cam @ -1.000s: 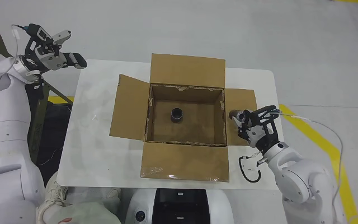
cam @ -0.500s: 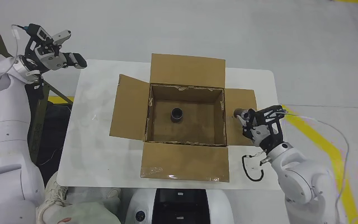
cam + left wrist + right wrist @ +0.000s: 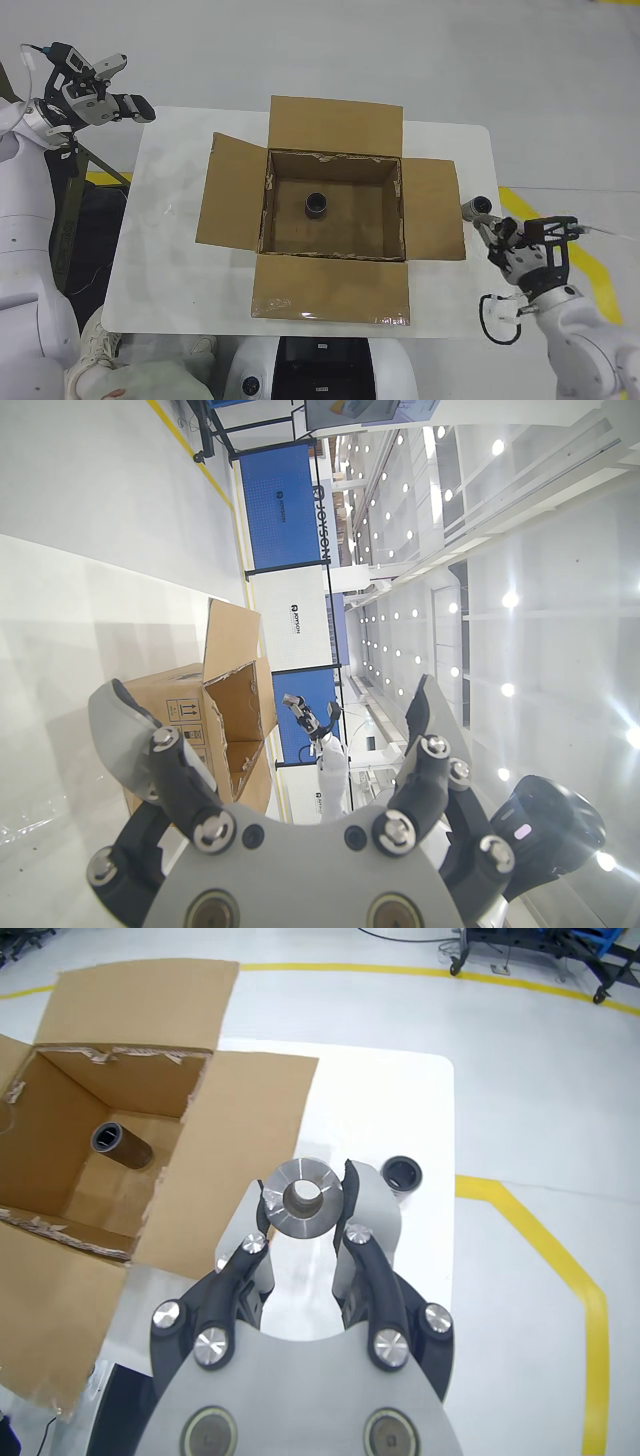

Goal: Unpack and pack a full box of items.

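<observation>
While near held cyl [image 3: 303,1200], blk tube [image 3: 401,1172].

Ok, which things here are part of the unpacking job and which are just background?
Job:
cardboard box
dark cylinder inside it
metal cylinder in the right gripper
black cylinder on the table

Just around:
yellow floor line
blue panels

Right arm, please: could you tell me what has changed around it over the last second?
The right gripper, shut on a metal tube throughout, carried it from over the right flap of the box outward to the right edge of the table. The left gripper stayed open and still beyond the far left corner; the dark tube in the box did not move.
</observation>
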